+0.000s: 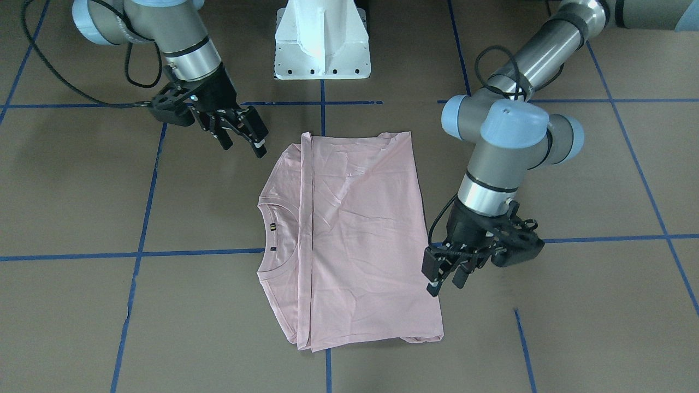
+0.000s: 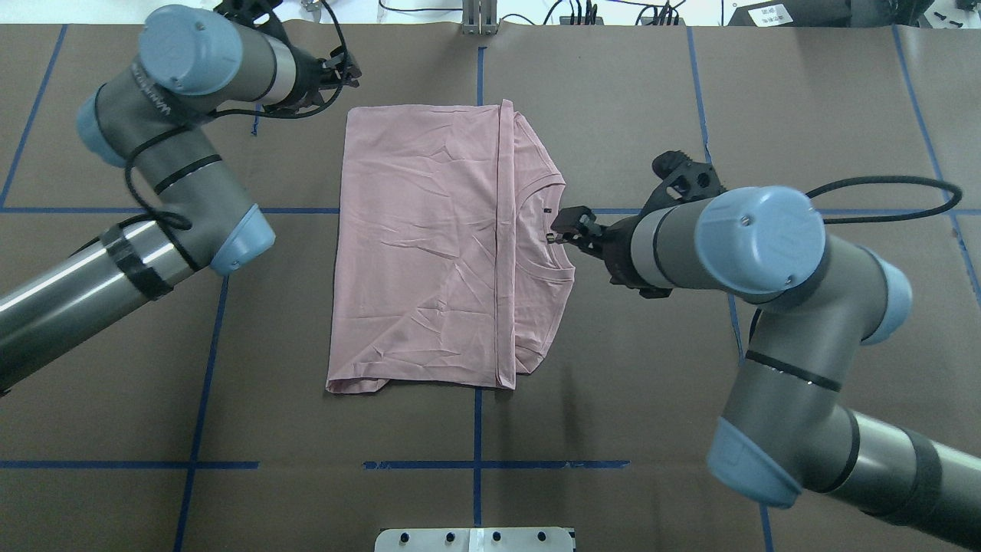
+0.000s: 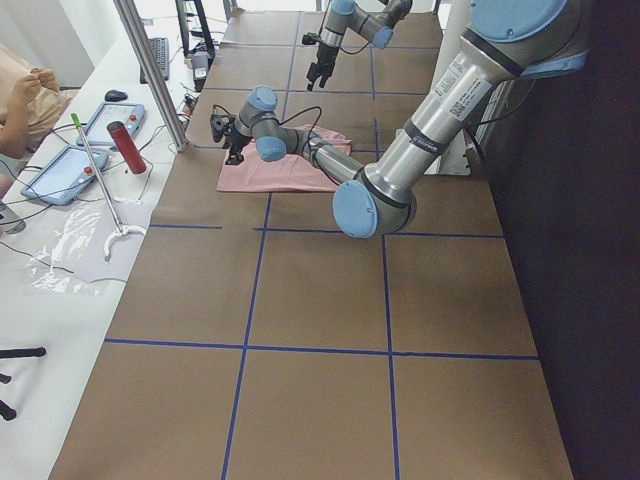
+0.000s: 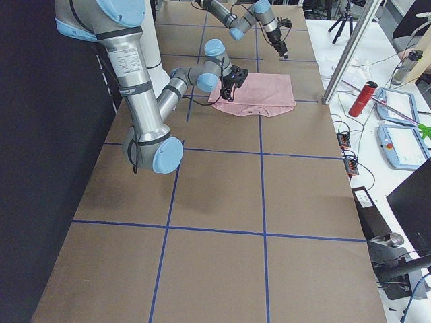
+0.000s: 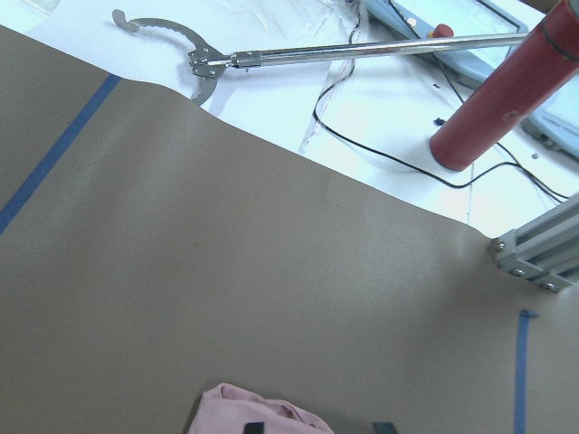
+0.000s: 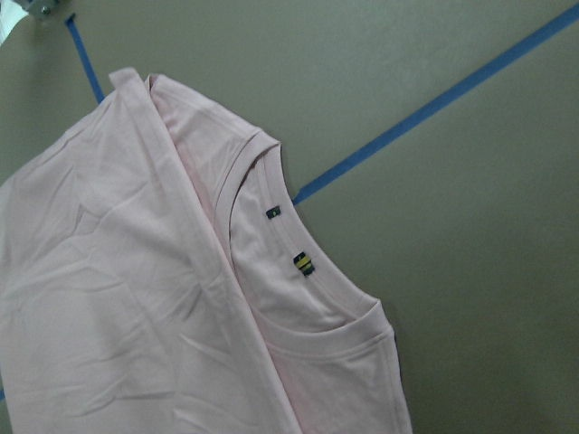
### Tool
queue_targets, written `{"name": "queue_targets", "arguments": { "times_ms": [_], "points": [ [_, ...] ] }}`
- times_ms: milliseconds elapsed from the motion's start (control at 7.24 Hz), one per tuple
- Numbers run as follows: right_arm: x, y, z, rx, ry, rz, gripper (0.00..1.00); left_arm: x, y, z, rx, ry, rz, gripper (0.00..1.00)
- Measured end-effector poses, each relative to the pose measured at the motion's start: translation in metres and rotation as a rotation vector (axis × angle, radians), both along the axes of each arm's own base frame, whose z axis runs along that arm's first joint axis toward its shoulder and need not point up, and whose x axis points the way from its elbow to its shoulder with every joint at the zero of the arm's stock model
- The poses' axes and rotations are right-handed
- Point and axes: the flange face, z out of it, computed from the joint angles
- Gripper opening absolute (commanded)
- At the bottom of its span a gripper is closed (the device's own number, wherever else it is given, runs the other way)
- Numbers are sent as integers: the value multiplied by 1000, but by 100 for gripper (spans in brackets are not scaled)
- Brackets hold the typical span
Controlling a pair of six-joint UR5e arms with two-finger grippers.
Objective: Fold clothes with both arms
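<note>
The pale pink T-shirt (image 1: 355,229) lies flat on the brown table, folded, plain side up. Its collar with a small label shows at the edge toward my right arm (image 2: 548,230). The Snoopy print is hidden. My left gripper (image 1: 446,284) is open and empty, just off the shirt's far corner. In the left wrist view, that corner (image 5: 262,414) sits between the fingertips (image 5: 254,428). My right gripper (image 1: 244,148) is open and empty, raised above the table beside the collar edge. The right wrist view looks down on the collar (image 6: 308,271).
The white pedestal base (image 1: 322,43) stands at the near middle edge. Blue tape lines cross the table. Beyond the far edge, a white bench holds a red cylinder (image 5: 507,99), a metal grabber tool (image 5: 271,54) and tablets. An operator (image 3: 20,100) sits there.
</note>
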Motion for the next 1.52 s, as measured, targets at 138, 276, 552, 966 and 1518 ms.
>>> {"name": "queue_targets", "arguments": {
  "times_ms": [138,276,552,966,1518],
  "points": [
    [-32,14,-7,-31,-12,9,99,-13,19,4,-14,35,-3,65],
    [-69,27,-13,-72,-21,24,98,-17,27,7,-39,59,-14,65],
    [-125,61,-11,-117,-6,31,92,-18,30,13,-60,74,-22,65],
    [-157,77,13,-157,45,36,88,-14,31,15,-61,75,-17,65],
    [-162,77,27,-167,72,38,86,-1,38,17,-65,73,1,65]
  ]
}}
